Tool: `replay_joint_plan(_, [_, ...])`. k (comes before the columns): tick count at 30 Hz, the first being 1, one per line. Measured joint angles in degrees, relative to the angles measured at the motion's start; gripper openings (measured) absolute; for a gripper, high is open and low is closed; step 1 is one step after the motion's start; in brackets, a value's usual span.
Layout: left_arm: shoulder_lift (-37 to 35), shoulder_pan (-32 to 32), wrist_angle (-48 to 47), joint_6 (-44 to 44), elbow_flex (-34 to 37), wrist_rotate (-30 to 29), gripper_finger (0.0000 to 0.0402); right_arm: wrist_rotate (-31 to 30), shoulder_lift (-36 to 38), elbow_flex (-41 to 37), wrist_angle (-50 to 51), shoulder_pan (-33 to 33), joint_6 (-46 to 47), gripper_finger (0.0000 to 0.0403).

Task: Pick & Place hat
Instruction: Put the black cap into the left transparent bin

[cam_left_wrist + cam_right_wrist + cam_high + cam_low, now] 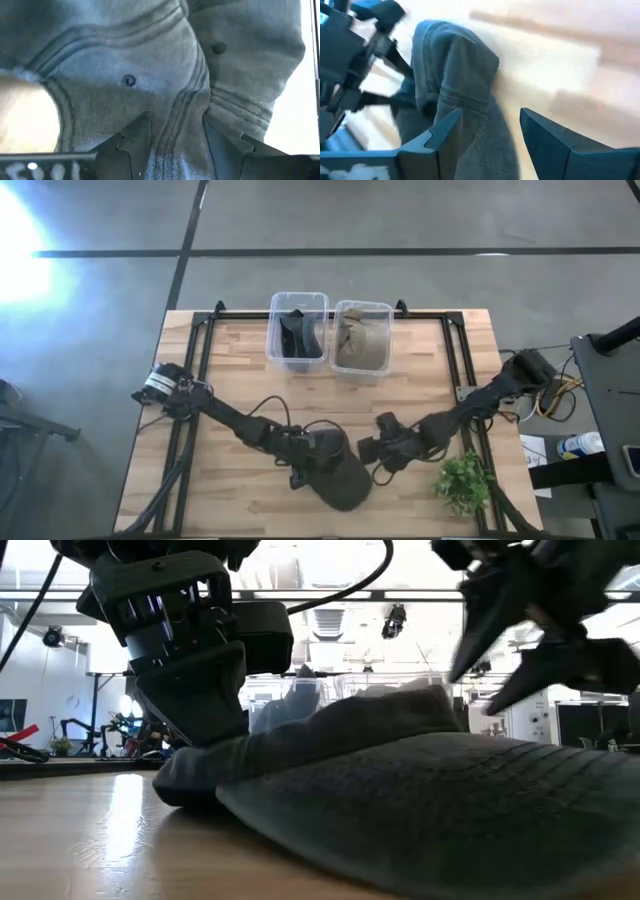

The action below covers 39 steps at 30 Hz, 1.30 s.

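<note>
A dark grey cap [345,478] lies on the wooden table near its near edge, with its brim toward the low camera [450,810]. My left gripper [306,464] comes from the table's left and is shut on the cap's crown [150,65]. My right gripper [376,452] is open just to the right of the cap. Its fingers [440,135] reach toward the cap's raised fold [455,75] without touching it. The low view shows the right gripper [520,650] hanging above the cap. My left gripper [175,135] pinches a gathered ridge of the crown's cloth [177,112] between its two fingers, near the seams and an eyelet. It slants down from the table's left. The cap stays on the table, and its left end [190,780] is bunched under the gripper.
Two clear bins stand at the table's far edge. The left one [298,330] holds a dark hat and the right one [362,338] holds a tan hat. A small green plant [463,482] stands at the near right corner. Black rails [200,360] run along the table's sides.
</note>
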<state>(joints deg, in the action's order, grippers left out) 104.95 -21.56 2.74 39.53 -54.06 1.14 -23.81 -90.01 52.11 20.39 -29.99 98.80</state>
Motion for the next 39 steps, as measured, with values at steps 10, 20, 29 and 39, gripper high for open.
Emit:
replay_joint_plan(10, [0.0, 0.02, 0.02, 0.02, 0.0, -1.89, 0.0172, 16.03, 0.01, -6.72, -22.54, -7.36, 15.33, 0.0194])
replay_joint_plan(20, [0.02, 0.12, 0.31, 0.73, 0.0, -3.69, 0.0172, 19.92, -15.34, 0.54, -26.52, -8.43, 15.98, 0.0194])
replay_joint_plan(29, [0.02, 0.12, 0.24, 1.9, 0.0, -3.17, 0.0172, -0.31, -18.46, 1.97, -27.05, -7.01, 16.66, 0.0192])
replay_joint_plan(39, [0.01, 0.1, 0.07, 1.88, -0.35, -2.75, 0.0172, -2.33, -16.74, 0.97, -31.92, -0.61, 4.46, 0.0086])
